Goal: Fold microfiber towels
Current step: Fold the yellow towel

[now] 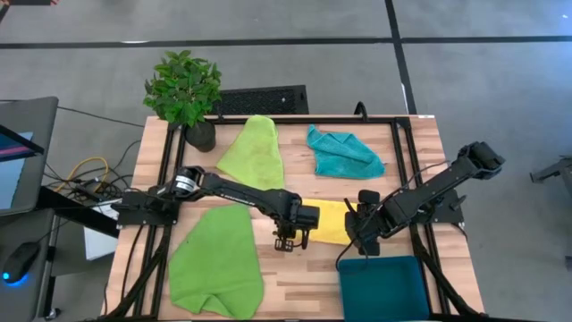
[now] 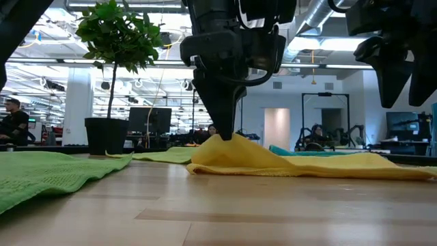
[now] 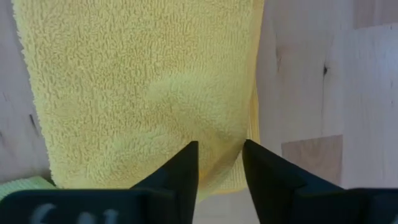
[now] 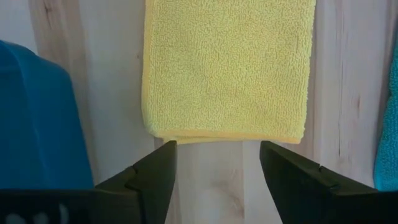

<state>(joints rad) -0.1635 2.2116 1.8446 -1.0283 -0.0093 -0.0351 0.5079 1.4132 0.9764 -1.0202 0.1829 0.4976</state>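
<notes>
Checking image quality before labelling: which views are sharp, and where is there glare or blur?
Both wrist views are evenly lit, the yellow towel weave crisp; the low view has bright ceiling lights behind dark, silhouetted arms, with the near table soft; the high view is flat-lit, faint shadows under the plant.

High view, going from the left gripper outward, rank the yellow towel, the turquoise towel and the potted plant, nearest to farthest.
From the left gripper, mid-table:
1. Yellow towel, right beside the gripper, toward the right arm.
2. Turquoise towel, at the far edge, right of centre.
3. Potted plant, far-left corner.
</notes>
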